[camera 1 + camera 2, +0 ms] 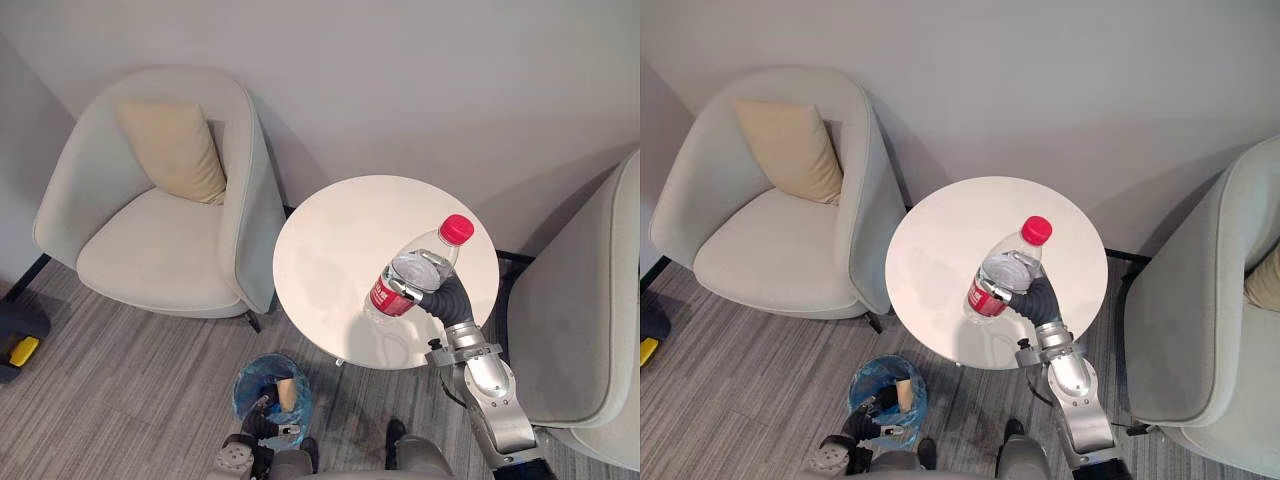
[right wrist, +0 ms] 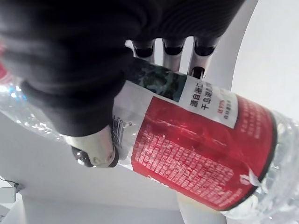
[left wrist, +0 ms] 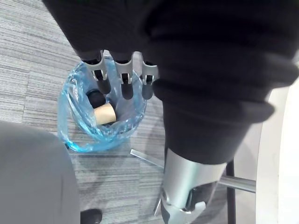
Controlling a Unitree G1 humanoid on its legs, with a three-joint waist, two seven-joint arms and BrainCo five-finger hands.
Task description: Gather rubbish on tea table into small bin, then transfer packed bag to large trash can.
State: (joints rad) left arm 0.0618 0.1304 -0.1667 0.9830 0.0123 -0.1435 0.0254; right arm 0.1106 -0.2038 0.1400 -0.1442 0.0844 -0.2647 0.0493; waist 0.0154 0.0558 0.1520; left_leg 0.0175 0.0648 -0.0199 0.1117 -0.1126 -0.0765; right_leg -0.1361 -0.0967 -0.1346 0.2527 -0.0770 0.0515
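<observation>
bottle (image 1: 415, 272) in right hand (image 1: 432, 292) over tea table (image 1: 320, 250)

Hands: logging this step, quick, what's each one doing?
Left hand: by the small bin, open and empty.
Right hand: closed on the bottle.

Both ends of the bottle (image 2: 201, 154) run off the right wrist view's edges, and the cover of the right hand (image 2: 70, 60) hides part of its label. The armchair (image 1: 585, 320) is cropped by the right edge. We can't identify the tan item (image 3: 105, 113) in the small bin (image 3: 70, 133). The yellow-and-black thing (image 1: 20, 348) is cropped and unidentifiable.
</observation>
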